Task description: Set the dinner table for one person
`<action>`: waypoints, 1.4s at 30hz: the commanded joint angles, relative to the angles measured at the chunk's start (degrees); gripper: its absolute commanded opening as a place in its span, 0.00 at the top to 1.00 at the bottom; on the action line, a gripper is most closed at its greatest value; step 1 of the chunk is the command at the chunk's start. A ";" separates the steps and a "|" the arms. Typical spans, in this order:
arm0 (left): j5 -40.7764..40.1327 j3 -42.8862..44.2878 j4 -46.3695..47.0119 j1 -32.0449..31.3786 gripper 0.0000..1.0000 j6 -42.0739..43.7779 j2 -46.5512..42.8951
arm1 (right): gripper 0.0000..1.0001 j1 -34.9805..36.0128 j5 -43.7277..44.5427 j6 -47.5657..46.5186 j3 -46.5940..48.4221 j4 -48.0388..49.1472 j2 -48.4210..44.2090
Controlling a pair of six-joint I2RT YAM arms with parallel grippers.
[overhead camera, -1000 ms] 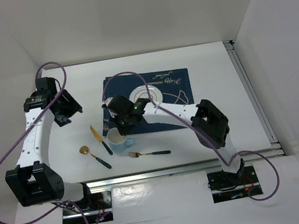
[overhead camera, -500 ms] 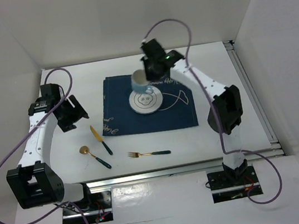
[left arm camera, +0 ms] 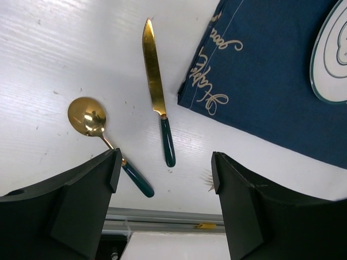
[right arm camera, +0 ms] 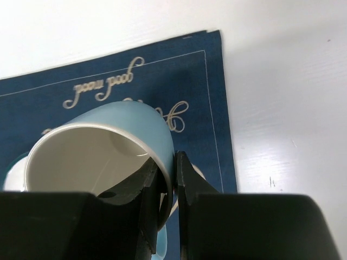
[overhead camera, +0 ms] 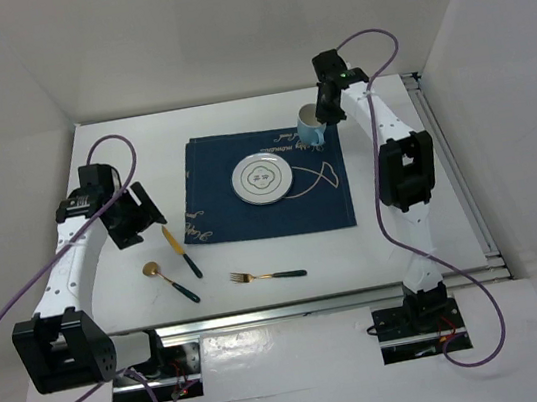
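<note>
Top external view showed the right gripper (overhead camera: pixel 324 110) pinching the rim of the blue mug (overhead camera: pixel 310 129) over the far right corner of the placemat (overhead camera: pixel 213 184), best lowered upright, clear of the plate (overhead camera: pixel 263 178); the left gripper (overhead camera: pixel 132 213) gaped over the counter (overhead camera: pixel 405 231) left of the placemat.

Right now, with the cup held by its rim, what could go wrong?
The right gripper pinches the cup only by its thin wall, so it may slip or tip. Near the edge of the mat it could land half off. The open left gripper above the knife may bump the spoon beside it.
</note>
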 commanded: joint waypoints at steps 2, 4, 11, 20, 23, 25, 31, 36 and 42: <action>-0.03 -2.19 0.90 -0.78 0.15 0.36 -2.67 | 1.00 -1.50 -1.16 2.02 4.95 1.59 0.35; -0.03 -2.98 0.90 -0.78 0.15 0.35 -3.28 | 1.00 -2.21 -1.77 2.02 4.34 2.21 0.36; -0.55 -3.61 0.90 -0.78 0.15 0.88 -3.29 | 1.00 -3.44 -2.30 2.02 4.34 2.83 4.05; -5.56 -4.14 -1.20 -1.30 0.15 -0.35 -3.82 | 0.73 -3.44 -4.85 2.02 -0.39 7.82 4.76; -6.09 -4.75 -1.73 -1.30 0.15 -0.35 -3.82 | 0.43 -2.92 -4.85 2.02 -1.46 9.06 2.57; -6.09 -5.45 -2.26 -1.30 0.15 -1.05 -4.34 | 0.26 -2.91 -5.55 1.50 -1.46 9.07 0.99; -6.09 -6.07 -2.26 -1.30 0.07 -3.95 -5.57 | 0.09 -2.30 -6.87 0.27 -1.99 10.39 -3.85; -7.42 -7.81 -5.68 -1.92 0.12 -13.07 -7.58 | 0.02 -1.16 -7.83 -0.26 -4.18 12.83 -11.65; -2.13 -20.82 0.11 -1.92 0.23 -26.19 -16.30 | 0.01 0.78 -13.20 -0.26 -14.02 18.38 -22.29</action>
